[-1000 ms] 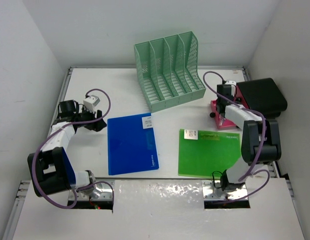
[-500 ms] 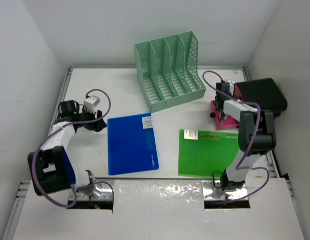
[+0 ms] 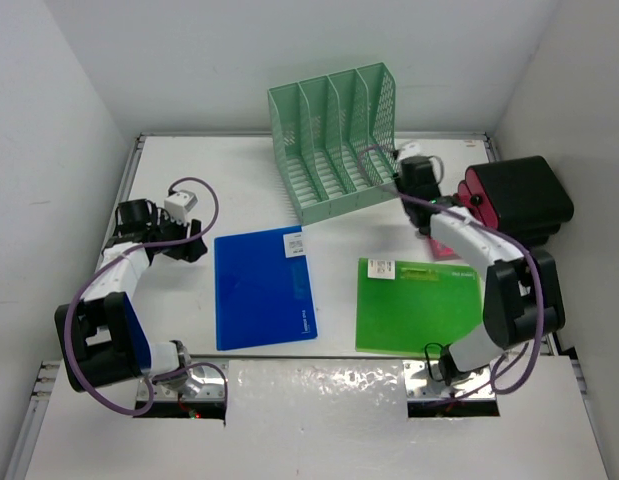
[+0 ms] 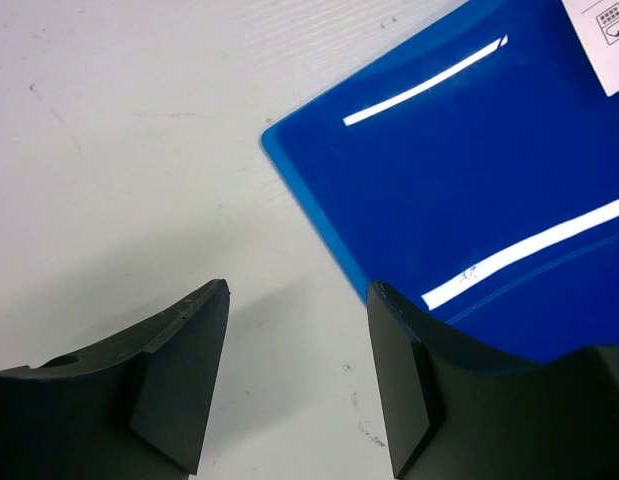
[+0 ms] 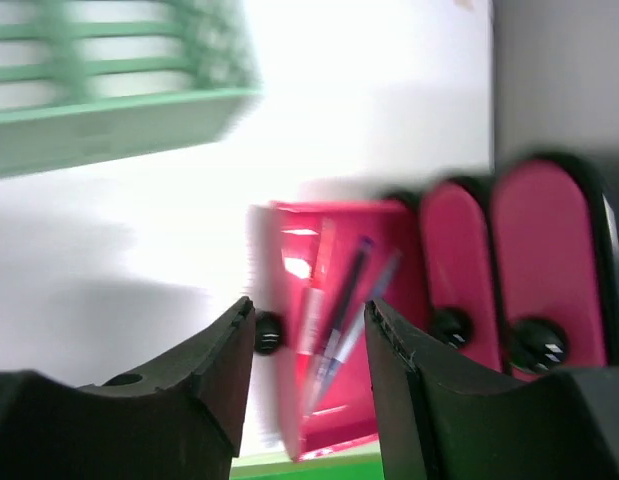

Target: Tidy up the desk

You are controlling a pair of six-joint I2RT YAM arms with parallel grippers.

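Note:
The desk (image 3: 239, 180) is a white tabletop with metal rails. A blue folder (image 3: 264, 290) and a green folder (image 3: 419, 305) lie flat near its front. My left gripper (image 3: 194, 245) is open and empty, low by the blue folder's back left corner; in the left wrist view (image 4: 299, 290) its right finger overlaps the folder's (image 4: 469, 190) edge. My right gripper (image 3: 421, 190) is open and empty, raised near a pink pen tray (image 3: 436, 250). The right wrist view is blurred and shows the gripper (image 5: 309, 305) above the tray (image 5: 389, 390) with pens (image 5: 344, 300) in it.
A mint-green slotted file rack (image 3: 334, 140) stands at the back centre, also in the right wrist view (image 5: 109, 120). A black case with pink ends (image 3: 514, 195) sits at the right edge, beside the tray (image 5: 554, 260). White walls enclose the desk on three sides.
My right arm has swung its gripper from over the pink tray leftward toward the rack's right end, uncovering the case's pink ends. The left arm has barely moved.

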